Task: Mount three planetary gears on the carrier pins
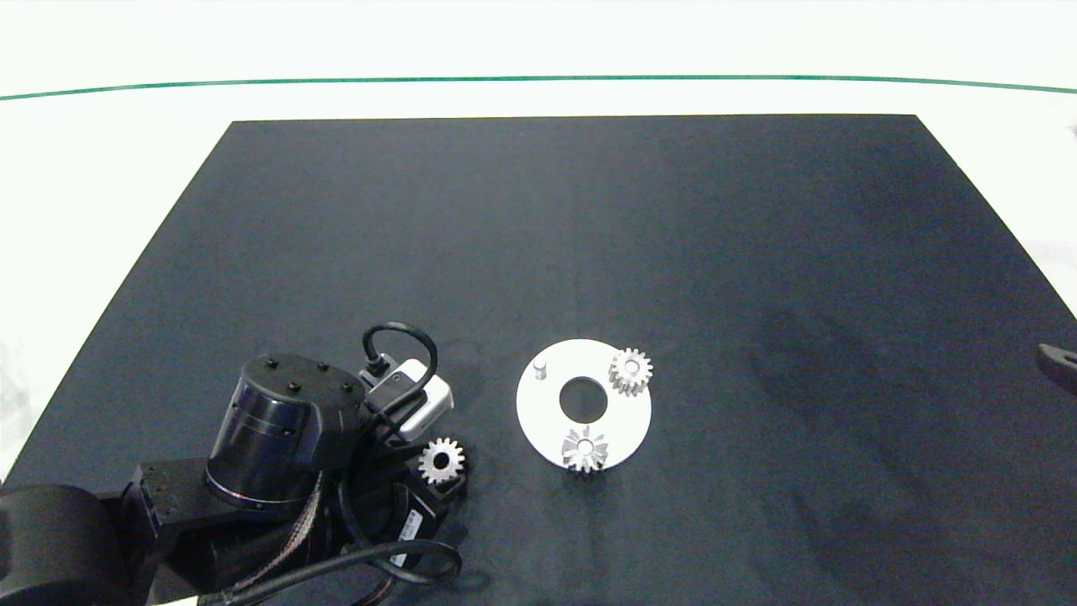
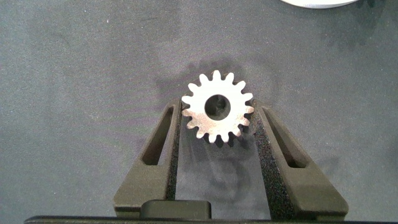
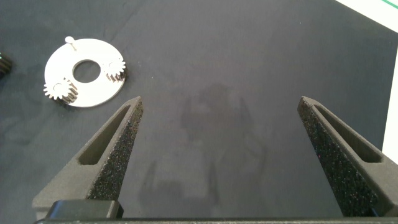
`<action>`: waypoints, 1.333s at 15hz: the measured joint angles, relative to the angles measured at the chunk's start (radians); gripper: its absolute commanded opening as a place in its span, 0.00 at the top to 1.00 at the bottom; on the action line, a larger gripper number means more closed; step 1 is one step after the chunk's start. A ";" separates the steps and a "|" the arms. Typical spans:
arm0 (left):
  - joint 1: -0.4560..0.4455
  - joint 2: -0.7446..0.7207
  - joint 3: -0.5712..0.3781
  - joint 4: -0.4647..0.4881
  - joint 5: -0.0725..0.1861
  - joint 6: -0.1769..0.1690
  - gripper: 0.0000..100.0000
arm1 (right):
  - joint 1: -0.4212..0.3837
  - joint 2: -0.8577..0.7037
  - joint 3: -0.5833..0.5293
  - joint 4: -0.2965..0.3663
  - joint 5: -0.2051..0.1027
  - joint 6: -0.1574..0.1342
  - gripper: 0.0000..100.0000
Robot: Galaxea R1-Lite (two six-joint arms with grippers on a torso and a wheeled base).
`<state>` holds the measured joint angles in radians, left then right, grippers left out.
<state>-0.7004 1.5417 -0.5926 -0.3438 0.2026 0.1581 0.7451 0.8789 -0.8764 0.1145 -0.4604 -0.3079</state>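
progress: two of three planetary gears look seated on the carrier disc; one left, so roughly two-thirds done by my read
gear A: silvery spur gear on the disc's upper-right pin, overhanging the rim
gear B: second gear on the disc's lower pin, at the near rim
free pin: one bare white carrier pin stands at the disc's upper left, nothing on it
gear C: third gear sits lower centre-left of the head view, apart from the disc, to its left
left end effector: narrowed around gear C, both foam pads touching its teeth; looks like a grip; cannot tell if it is lifted off the mat
right end effector: spread wide, holding nothing, parked at the right side; only its tip shows at the head view's right edge
surface: black mat on a white bench
left to do: carry gear C over to the bare pin, line up its bore, drop it on
risk: bore-to-pin alignment is tight; teeth may need to clear the neighbours
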 measured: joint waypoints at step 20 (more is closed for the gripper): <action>-0.021 0.042 -0.217 0.104 0.015 0.004 0.96 | 0.000 0.000 0.007 0.000 -0.002 -0.001 0.00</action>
<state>-0.7215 1.5840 -0.8096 -0.2400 0.2174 0.1626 0.7451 0.8789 -0.8694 0.1140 -0.4623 -0.3087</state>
